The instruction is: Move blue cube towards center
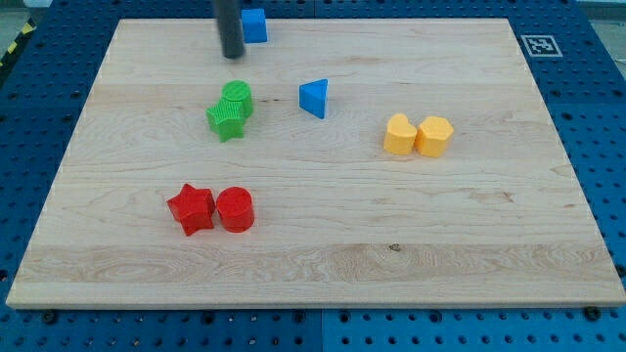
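The blue cube point(255, 25) sits at the board's top edge, left of the middle. My tip point(233, 56) is the lower end of a dark rod that comes down from the view's top. It stands just left of and slightly below the cube; I cannot tell if it touches it. A blue triangular block point(314, 98) lies lower and to the right, nearer the board's middle.
A green cylinder point(237, 98) and a green star point(226, 120) touch, below my tip. Two yellow blocks, a heart point(398, 135) and a pentagon-like one point(434, 136), sit together at the right. A red star point(192, 208) and a red cylinder point(235, 209) sit together lower left. The wooden board point(469, 244) lies on a blue pegboard.
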Controlling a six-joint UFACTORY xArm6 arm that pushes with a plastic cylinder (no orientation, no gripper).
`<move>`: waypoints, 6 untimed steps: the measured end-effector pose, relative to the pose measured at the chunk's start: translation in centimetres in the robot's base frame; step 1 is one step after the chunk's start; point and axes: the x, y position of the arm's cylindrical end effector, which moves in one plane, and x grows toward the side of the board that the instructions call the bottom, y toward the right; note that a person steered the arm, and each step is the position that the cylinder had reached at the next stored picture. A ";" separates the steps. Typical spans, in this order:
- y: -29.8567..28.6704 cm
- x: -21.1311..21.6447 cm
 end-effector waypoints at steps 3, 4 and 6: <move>5.0 -5.6; 5.9 -5.6; 11.2 -2.6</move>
